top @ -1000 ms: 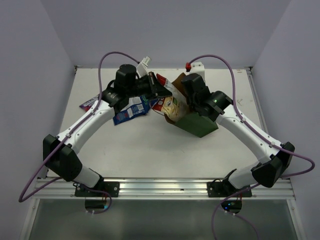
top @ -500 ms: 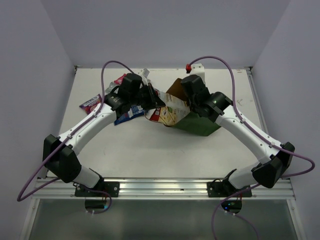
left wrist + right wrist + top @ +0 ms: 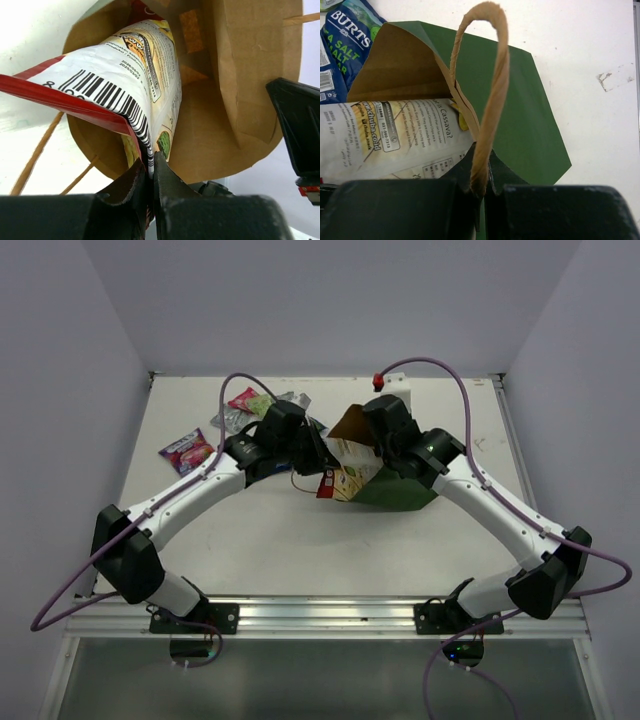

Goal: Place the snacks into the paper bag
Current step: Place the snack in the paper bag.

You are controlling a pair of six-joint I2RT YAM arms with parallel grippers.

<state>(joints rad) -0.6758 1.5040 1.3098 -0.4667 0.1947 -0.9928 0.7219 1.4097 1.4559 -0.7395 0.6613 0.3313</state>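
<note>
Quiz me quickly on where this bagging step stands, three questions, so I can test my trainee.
1. True or false: the chip bag is wholly inside the paper bag.
2. What is the right hand pinching? A) the paper bag's tan handle; B) a water bottle; C) nothing, it is open.
3. Which hand grips the chip bag's barcode end?

Key:
1. False. The barcode end sticks out of the mouth.
2. A.
3. The left hand.
</note>
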